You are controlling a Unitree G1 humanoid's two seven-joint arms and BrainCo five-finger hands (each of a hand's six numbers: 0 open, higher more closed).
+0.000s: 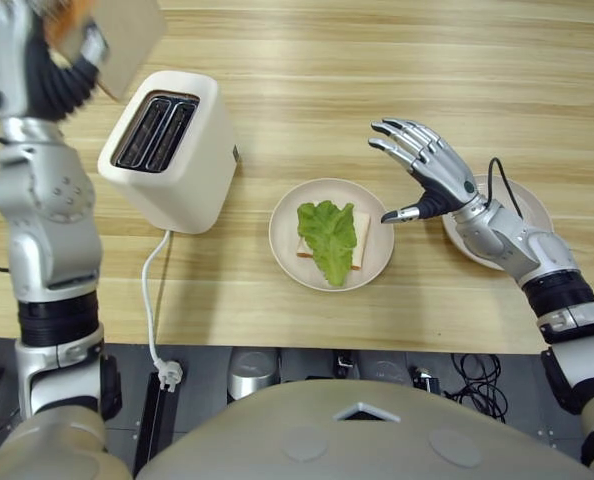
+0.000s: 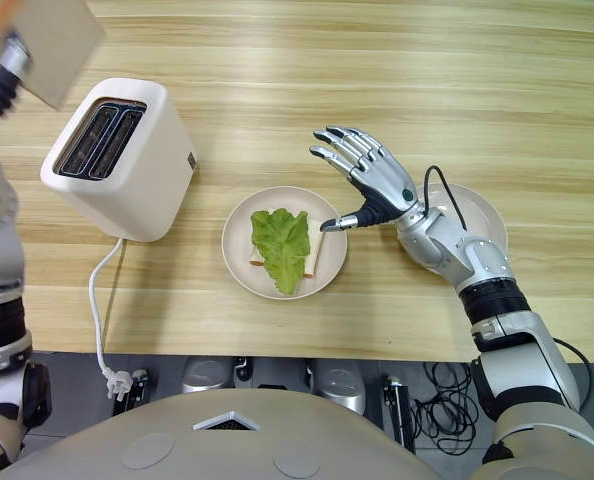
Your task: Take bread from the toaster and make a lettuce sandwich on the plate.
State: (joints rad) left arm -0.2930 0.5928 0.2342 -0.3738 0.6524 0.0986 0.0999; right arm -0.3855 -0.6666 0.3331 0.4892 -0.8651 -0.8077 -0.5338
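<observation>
A cream toaster point(image 1: 173, 148) with two empty slots stands on the wooden table at the left. High above its left side my left hand point(image 1: 52, 60) is shut on a slice of bread point(image 1: 125, 38), held tilted. On the beige plate point(image 1: 377, 262) at the centre lies a slice of bread point(image 1: 360, 237) with a green lettuce leaf point(image 1: 327, 238) on top. My right hand point(image 1: 427, 170) hovers open just right of the plate, fingers spread, holding nothing.
A second, smaller plate point(image 1: 535, 208) lies under my right forearm at the right. The toaster's white cord point(image 1: 152, 300) runs off the table's front edge to a loose plug point(image 1: 169, 375). Bare wood stretches behind the plates.
</observation>
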